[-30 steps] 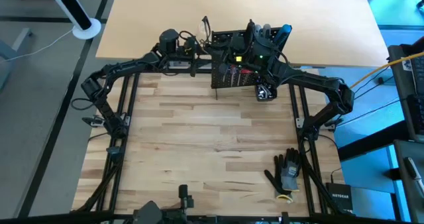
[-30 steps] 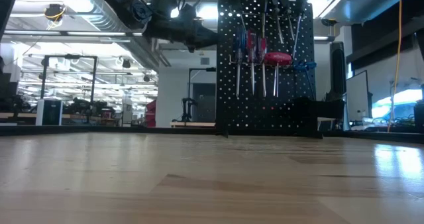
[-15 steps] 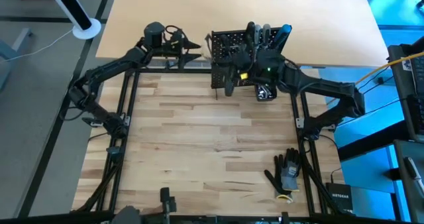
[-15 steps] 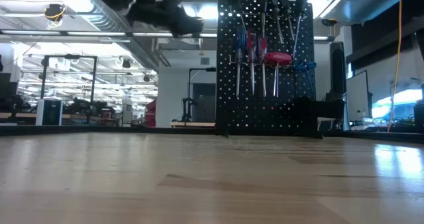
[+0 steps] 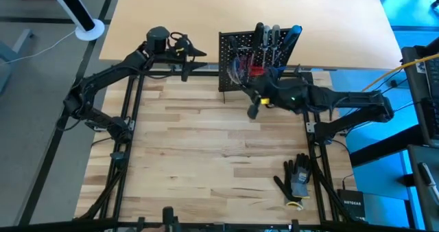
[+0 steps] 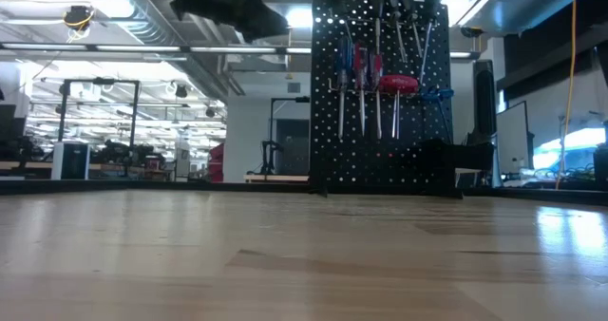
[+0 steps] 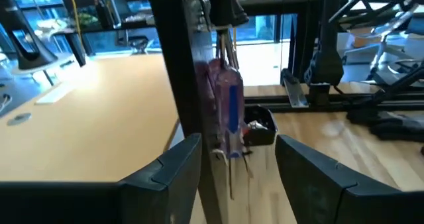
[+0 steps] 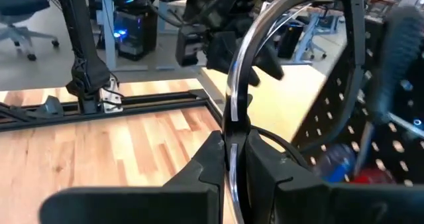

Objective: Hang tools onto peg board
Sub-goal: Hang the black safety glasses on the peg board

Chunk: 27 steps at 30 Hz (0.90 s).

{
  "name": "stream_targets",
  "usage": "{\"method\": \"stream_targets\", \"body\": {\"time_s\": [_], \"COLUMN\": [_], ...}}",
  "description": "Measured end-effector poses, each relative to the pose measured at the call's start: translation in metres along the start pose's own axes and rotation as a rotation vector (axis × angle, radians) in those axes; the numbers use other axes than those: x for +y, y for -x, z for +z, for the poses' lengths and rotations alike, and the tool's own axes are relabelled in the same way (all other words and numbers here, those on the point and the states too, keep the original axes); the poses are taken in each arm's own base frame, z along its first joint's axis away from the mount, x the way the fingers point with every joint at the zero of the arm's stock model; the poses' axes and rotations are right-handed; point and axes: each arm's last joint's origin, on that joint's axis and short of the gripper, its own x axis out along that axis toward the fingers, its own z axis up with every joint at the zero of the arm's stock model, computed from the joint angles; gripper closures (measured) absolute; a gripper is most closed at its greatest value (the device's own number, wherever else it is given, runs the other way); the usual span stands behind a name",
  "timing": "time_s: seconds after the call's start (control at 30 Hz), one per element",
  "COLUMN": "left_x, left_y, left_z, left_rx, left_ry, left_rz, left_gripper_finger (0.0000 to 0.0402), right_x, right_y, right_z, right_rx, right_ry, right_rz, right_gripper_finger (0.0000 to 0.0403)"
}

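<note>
Near the peg board (image 5: 255, 53), the right gripper (image 8: 233, 159) pinches a curved metal tool (image 8: 248, 45) for hanging; the left gripper's (image 7: 238, 161) fingers stay apart, waiting

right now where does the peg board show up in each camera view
High view: the peg board stands at the far table edge, centre, between the arms.
Low view: right of centre, upright, facing the camera.
Left wrist view: seen edge-on as a dark upright bar.
Right wrist view: at the right side, tilted, holes visible.
Shared landmark: the red-handled tool hanging on it.
</note>
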Motion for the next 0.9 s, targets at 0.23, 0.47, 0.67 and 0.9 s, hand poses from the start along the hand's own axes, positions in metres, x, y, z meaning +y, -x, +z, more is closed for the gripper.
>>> {"method": "stream_targets", "body": {"time_s": [0.23, 0.47, 0.67, 0.9], "left_x": [-0.014, -0.050, -0.083, -0.100], "left_y": [-0.008, -0.023, -0.034, -0.038], "left_z": [0.003, 0.013, 0.021, 0.024], "left_rx": [0.010, -0.009, -0.028, -0.034], "left_ry": [0.028, 0.015, -0.026, -0.051], "left_rz": [-0.026, -0.147, -0.253, -0.307], "left_gripper_finger": [0.0218, 0.0218, 0.0218, 0.0218], "right_x": [0.010, 0.022, 0.026, 0.023], "right_y": [0.022, 0.011, 0.008, 0.009], "right_z": [-0.045, -0.095, -0.103, -0.097], "right_rx": [-0.064, -0.141, -0.273, -0.329], "right_ry": [-0.037, -0.036, 0.004, 0.081], "right_rz": [0.045, 0.071, 0.133, 0.033], "right_gripper_finger": [0.0368, 0.0368, 0.0368, 0.0368]}}
